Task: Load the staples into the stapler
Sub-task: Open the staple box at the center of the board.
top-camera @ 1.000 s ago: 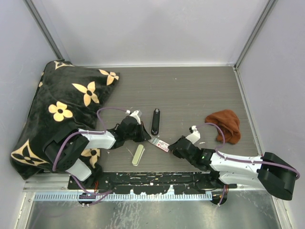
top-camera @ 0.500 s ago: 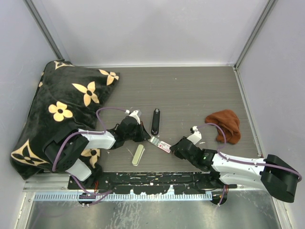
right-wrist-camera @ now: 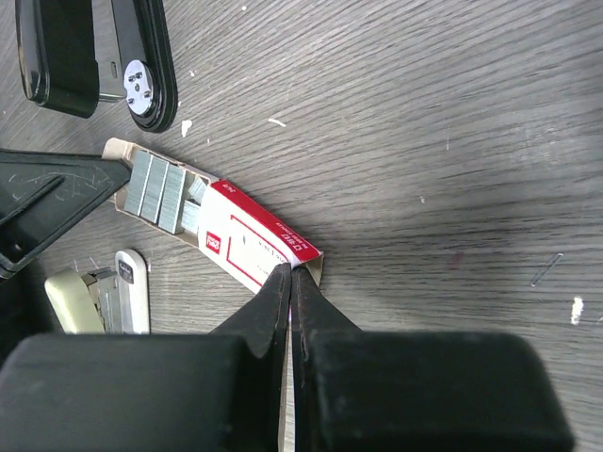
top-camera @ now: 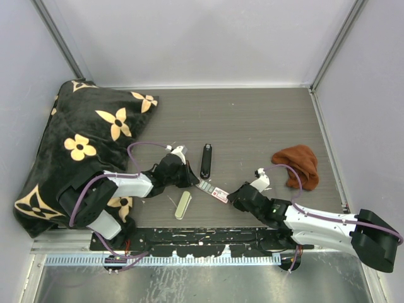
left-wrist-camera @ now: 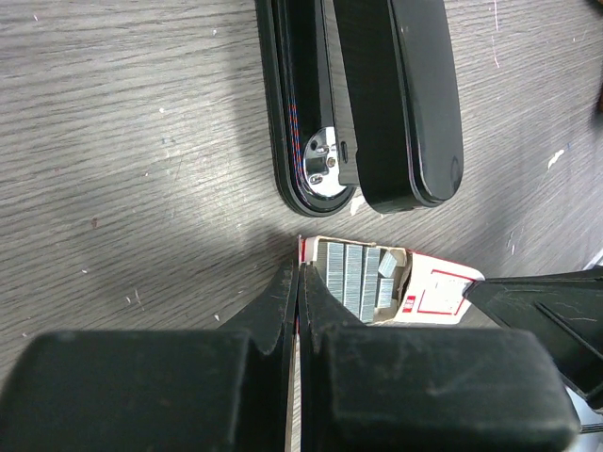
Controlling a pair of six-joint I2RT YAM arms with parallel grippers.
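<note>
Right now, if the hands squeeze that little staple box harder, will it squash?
Probably yes: the staple box is thin cardboard, pinched at each end by the left hand and right hand. It likely feels heavy for its size, since metal staples sit inside. Tilted, they might slide out, because the box is pulled open.

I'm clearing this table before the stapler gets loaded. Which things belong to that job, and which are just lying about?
Job: black stapler; staples; red-and-white staple box.
Lying about: cream-green oblong; brown cloth; black flowered blanket.
</note>
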